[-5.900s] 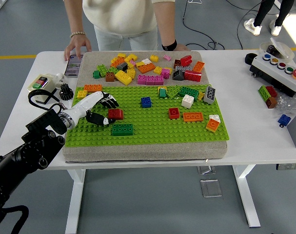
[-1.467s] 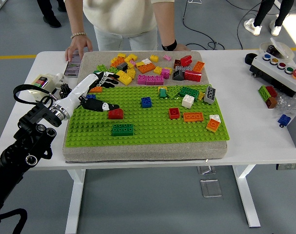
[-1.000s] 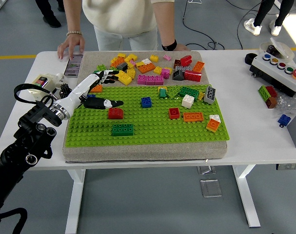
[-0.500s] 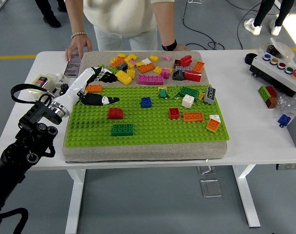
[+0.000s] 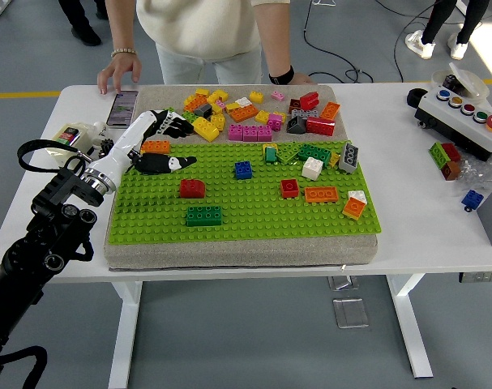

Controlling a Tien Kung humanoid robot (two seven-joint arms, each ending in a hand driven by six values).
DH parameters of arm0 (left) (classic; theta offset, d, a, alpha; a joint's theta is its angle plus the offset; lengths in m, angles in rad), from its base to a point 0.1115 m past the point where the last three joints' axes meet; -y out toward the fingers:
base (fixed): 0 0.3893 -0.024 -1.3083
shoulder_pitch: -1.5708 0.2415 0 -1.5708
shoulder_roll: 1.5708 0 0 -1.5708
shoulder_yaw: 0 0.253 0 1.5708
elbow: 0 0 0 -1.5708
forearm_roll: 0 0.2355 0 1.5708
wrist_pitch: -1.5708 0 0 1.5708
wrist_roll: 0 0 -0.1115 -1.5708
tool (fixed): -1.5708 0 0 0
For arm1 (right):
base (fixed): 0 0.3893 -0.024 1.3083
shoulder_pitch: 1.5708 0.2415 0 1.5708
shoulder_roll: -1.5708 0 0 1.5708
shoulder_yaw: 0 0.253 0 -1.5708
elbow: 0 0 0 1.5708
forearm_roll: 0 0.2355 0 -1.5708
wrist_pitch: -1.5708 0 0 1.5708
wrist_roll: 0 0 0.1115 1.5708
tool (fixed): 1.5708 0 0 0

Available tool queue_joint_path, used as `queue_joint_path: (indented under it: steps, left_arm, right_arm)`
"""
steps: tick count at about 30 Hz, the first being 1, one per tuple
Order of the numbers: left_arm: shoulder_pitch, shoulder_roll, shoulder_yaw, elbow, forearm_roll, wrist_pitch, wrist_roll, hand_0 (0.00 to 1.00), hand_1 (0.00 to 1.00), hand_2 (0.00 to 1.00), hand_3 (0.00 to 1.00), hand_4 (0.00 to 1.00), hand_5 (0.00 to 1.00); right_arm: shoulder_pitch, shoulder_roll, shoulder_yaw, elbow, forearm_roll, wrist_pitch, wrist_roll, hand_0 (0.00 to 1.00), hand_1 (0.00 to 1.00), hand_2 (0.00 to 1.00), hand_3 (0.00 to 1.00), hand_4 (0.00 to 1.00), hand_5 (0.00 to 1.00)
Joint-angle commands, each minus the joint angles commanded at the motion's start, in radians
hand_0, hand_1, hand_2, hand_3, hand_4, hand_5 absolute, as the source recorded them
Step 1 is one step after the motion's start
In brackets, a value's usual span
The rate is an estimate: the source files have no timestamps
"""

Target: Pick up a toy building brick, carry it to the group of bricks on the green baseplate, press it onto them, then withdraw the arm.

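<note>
Left hand [image 5: 159,144] over the baseplate's [image 5: 254,212] far-left corner, fingers [image 5: 179,126] spread and reaching into the loose brick pile [image 5: 246,113], thumb extended over the plate; nothing held. Orange brick [image 5: 156,147] just under the palm (contact cannot be told). Red brick [image 5: 192,188] and green brick [image 5: 203,215] seated on the baseplate nearby. Person's hand [image 5: 116,74] at a phone [image 5: 121,108] on the worktop [image 5: 424,211].

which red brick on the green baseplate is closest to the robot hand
The red brick at the baseplate's left, just behind the dark green brick. The other red brick sits mid-plate, farther from the left hand.
</note>
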Motion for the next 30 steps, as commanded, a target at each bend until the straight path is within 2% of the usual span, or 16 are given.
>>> queue_joint_path:
  steps: [5, 6, 11, 12, 17, 18, 23, 24, 29, 30]
  left_arm:
    - [0.002, 0.004, -0.006, -0.013, 0.02, -0.027, 0.001, 0.689, 0.657, 0.633, 0.657, 0.998, 0.015]
    - [0.002, 0.005, -0.007, -0.017, 0.028, -0.035, 0.0, 0.726, 0.727, 0.752, 0.812, 0.998, 0.053]
    - [0.004, 0.006, -0.01, -0.028, 0.057, -0.057, -0.006, 0.726, 0.727, 0.752, 0.812, 0.998, 0.053]
    - [0.004, 0.007, -0.011, -0.03, 0.063, -0.061, -0.008, 0.826, 0.804, 0.852, 0.921, 0.998, 0.073]
    - [0.002, 0.007, -0.013, -0.033, 0.075, -0.077, -0.013, 0.826, 0.804, 0.852, 0.921, 0.998, 0.073]
    - [0.002, 0.007, -0.013, -0.033, 0.077, -0.079, -0.014, 0.909, 0.857, 0.908, 0.982, 0.998, 0.104]
    - [0.001, 0.009, -0.015, -0.034, 0.098, -0.092, -0.016, 0.909, 0.857, 0.908, 0.982, 0.998, 0.104]
    - [0.001, 0.009, -0.015, -0.034, 0.099, -0.093, -0.016, 0.968, 0.894, 0.936, 0.998, 0.998, 0.143]
    - [-0.001, 0.009, -0.01, -0.033, 0.09, -0.079, -0.015, 0.968, 0.894, 0.936, 0.998, 0.998, 0.143]
    - [-0.002, 0.008, -0.01, -0.032, 0.087, -0.072, -0.017, 0.953, 0.877, 0.902, 0.949, 0.998, 0.139]
  right_arm:
    - [0.005, 0.0, -0.003, 0.0, 0.0, -0.004, 0.001, 0.754, 0.675, 0.721, 0.641, 0.914, 0.503]
    - [0.005, 0.0, -0.003, 0.0, 0.0, -0.003, 0.0, 0.753, 0.675, 0.721, 0.641, 0.914, 0.504]
    - [0.0, -0.001, -0.003, 0.0, -0.001, 0.001, -0.001, 0.753, 0.675, 0.721, 0.641, 0.914, 0.504]
    - [-0.001, -0.001, -0.003, 0.0, -0.001, 0.002, -0.002, 0.754, 0.674, 0.721, 0.64, 0.914, 0.504]
    - [0.0, 0.0, -0.005, 0.0, -0.002, 0.002, -0.002, 0.754, 0.674, 0.721, 0.64, 0.914, 0.504]
    - [0.0, 0.0, -0.005, 0.0, -0.003, 0.002, -0.002, 0.753, 0.674, 0.721, 0.641, 0.914, 0.504]
    - [0.004, -0.001, -0.007, 0.0, -0.003, -0.001, -0.002, 0.753, 0.674, 0.721, 0.641, 0.914, 0.504]
    - [0.004, -0.001, -0.007, 0.0, -0.003, -0.001, -0.002, 0.753, 0.674, 0.721, 0.642, 0.915, 0.504]
    - [0.003, 0.0, -0.007, 0.0, -0.002, 0.001, -0.002, 0.753, 0.674, 0.721, 0.642, 0.915, 0.504]
    - [0.003, 0.0, -0.006, 0.0, -0.002, 0.001, -0.002, 0.754, 0.674, 0.721, 0.642, 0.915, 0.504]
